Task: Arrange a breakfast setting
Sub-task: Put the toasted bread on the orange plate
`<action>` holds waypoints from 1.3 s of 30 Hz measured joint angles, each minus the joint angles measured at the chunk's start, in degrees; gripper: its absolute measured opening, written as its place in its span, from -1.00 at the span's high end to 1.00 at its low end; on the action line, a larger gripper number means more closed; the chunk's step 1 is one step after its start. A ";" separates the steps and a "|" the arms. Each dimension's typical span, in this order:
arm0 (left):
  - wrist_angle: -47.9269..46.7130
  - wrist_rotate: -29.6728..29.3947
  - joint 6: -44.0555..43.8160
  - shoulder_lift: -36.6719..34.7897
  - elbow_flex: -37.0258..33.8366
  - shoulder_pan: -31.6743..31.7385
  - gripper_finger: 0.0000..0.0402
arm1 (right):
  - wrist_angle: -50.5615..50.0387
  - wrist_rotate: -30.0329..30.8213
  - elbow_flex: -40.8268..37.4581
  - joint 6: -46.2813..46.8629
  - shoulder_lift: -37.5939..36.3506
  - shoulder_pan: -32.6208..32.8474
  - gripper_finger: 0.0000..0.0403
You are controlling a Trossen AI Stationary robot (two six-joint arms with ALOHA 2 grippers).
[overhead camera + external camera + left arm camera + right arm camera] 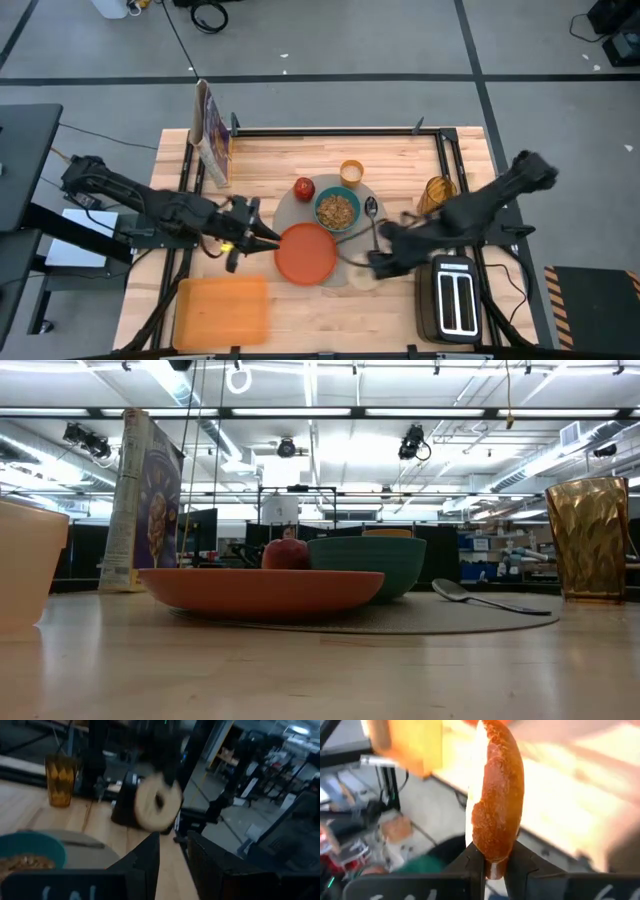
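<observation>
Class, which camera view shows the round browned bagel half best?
The right wrist view: the round browned bagel half fills it, pinched edge-on by the right end effector. The left wrist view shows its blurred cut face; the other views hide it.

Overhead and table-level views share the orange plate (306,254); wrist views seem blurred

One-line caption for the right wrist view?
Right gripper pinches a bagel half edge-on above the wooden table.

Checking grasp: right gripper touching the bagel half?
Touching. The right wrist view shows the right gripper fingers pinching the bagel half at its edge.
</observation>
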 joint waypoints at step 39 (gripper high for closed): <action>1.39 0.13 -2.85 -8.95 0.07 -1.97 0.46 | 31.30 7.83 -0.09 -0.67 32.97 -14.34 0.22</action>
